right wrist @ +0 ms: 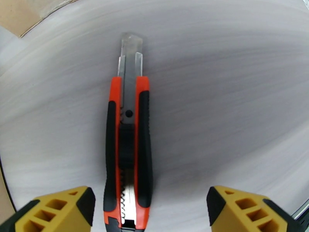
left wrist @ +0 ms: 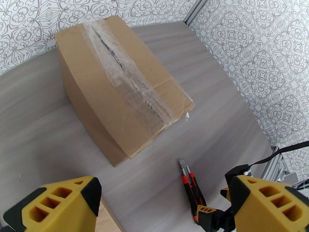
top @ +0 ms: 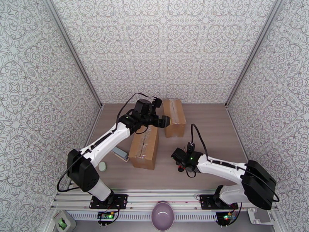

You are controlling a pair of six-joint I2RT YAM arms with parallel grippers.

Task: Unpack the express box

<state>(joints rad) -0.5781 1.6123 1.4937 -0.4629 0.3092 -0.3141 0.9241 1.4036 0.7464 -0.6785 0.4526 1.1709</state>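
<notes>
COUNT — cardboard boxes: two, the far box (top: 174,116) toward the back edge of the counter (top: 216,128), the near box (top: 145,147) at mid-counter | utility knife (right wrist: 127,151): one | purple bowl (top: 162,215): one, beyond the counter's front edge | pale-green round item (top: 102,166): one | flat grey-green item (top: 119,153): one, both near the left edge

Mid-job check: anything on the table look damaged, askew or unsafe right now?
The utility knife lies loose on the table with its blade slid out, exposed. On the far box, the clear tape along the top seam is wrinkled and ragged, with a dark split down it. Nothing spilled.
</notes>
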